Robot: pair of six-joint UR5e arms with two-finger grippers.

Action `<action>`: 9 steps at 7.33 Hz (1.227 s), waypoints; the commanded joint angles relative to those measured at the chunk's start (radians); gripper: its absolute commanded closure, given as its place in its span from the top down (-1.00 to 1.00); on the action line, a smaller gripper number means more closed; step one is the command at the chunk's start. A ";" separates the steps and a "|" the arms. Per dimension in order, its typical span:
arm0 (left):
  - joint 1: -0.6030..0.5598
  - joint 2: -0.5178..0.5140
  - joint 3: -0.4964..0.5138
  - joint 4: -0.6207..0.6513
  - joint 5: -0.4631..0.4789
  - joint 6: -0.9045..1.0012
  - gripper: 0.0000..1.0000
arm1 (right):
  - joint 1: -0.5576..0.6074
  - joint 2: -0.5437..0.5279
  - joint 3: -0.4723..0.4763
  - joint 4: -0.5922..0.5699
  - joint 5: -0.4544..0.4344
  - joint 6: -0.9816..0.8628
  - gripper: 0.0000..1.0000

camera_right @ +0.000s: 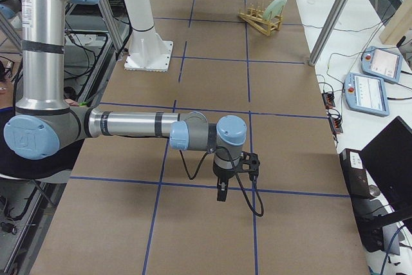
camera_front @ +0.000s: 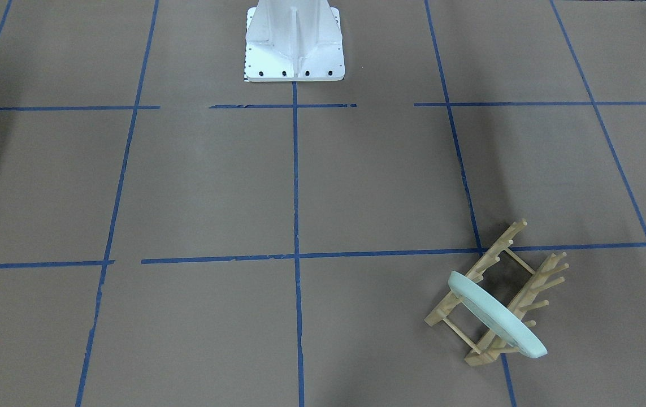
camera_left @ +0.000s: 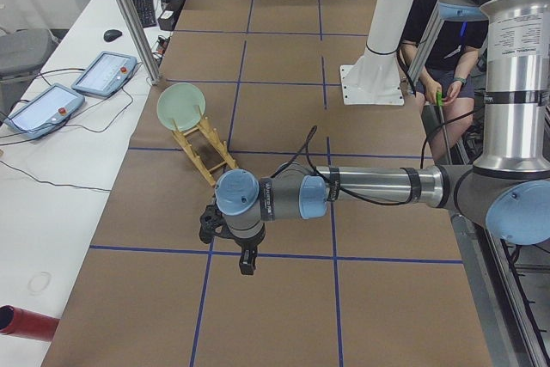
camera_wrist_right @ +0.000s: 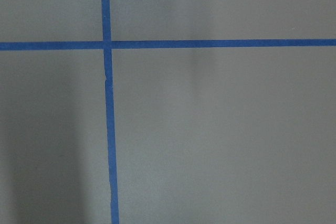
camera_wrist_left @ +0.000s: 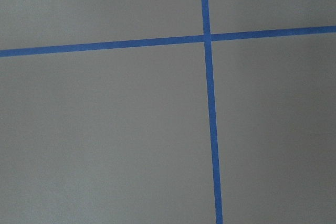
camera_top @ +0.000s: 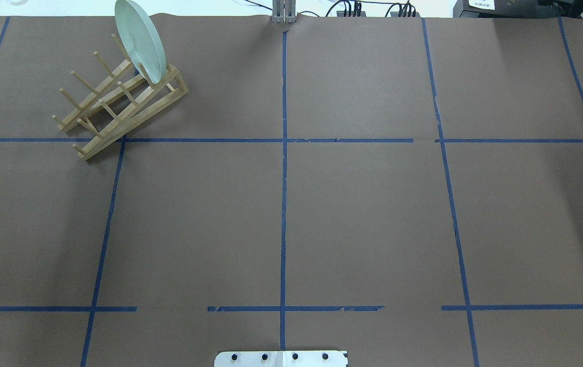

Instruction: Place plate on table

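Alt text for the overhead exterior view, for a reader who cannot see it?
A pale green plate stands on edge at the far end of a wooden peg rack, in the far left corner of a brown table gridded with blue tape. The white robot base peeks in at the bottom edge; neither arm shows.

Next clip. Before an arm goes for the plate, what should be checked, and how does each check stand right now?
1. Plate stands on edge in the wooden rack: ok.
2. Bare table surface shows beside the rack for the set-down: ok.
3. Left gripper apart from rack and plate: ok.
4. Left gripper open: ok.
5. Right gripper open: ok.
6. Plate in a wrist view: not ok; both show only taped table.
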 commanded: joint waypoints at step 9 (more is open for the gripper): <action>0.070 -0.347 -0.016 -0.508 -0.295 -0.740 1.00 | 0.000 0.000 0.000 0.000 0.000 -0.001 1.00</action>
